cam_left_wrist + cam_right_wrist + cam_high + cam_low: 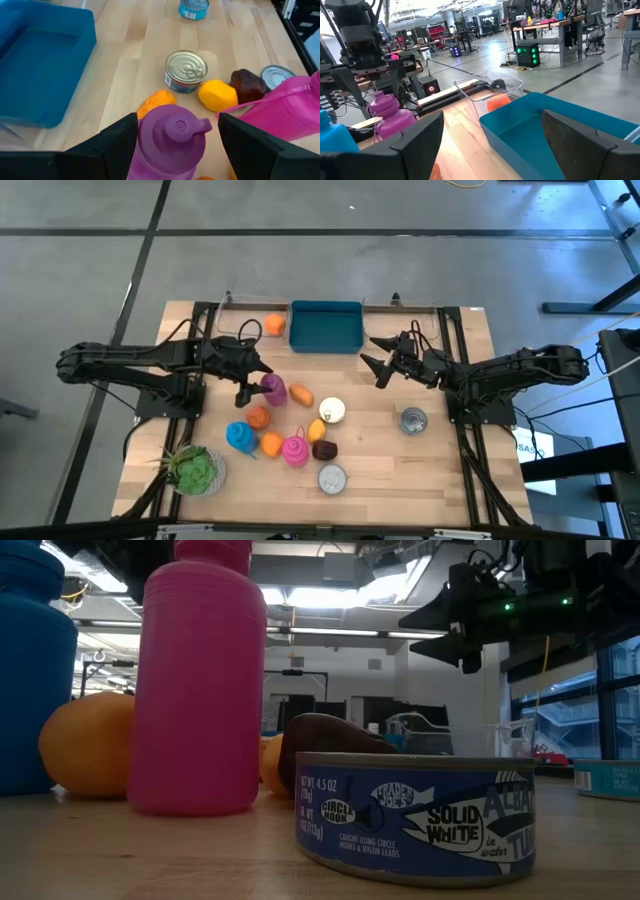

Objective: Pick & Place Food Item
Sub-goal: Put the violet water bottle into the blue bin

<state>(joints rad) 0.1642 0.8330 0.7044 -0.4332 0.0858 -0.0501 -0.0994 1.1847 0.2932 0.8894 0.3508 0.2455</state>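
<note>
Around the purple bottle [170, 142] we see the left claw [172, 145], with one dark finger on each side of the bottle's body. Its fingers [117, 142] are partly open, and we cannot tell if they press on the bottle or only stand beside it. From above, the left claw [250, 387] sits over the same purple bottle [272, 389], near the middle of the wooden surface [440, 470].

Only the left wrist view shows the things just past the bottle up close: a gold-topped can [185, 71], a yellow lemon [217, 95], an orange fruit [156, 101], a dark brown food piece [248, 85] and a pink bottle [285, 110].

Farther right, the right claw [379, 360] is wide open and holds nothing. It hangs above the surface beside the blue bin [325, 326].

The right wrist view shows a clear tub [487, 90] behind the blue bin [555, 130], with something orange in it.

Only the low view lets us read the tuna can [415, 815], which stands close to the camera beside the pink bottle [198, 680].
</note>
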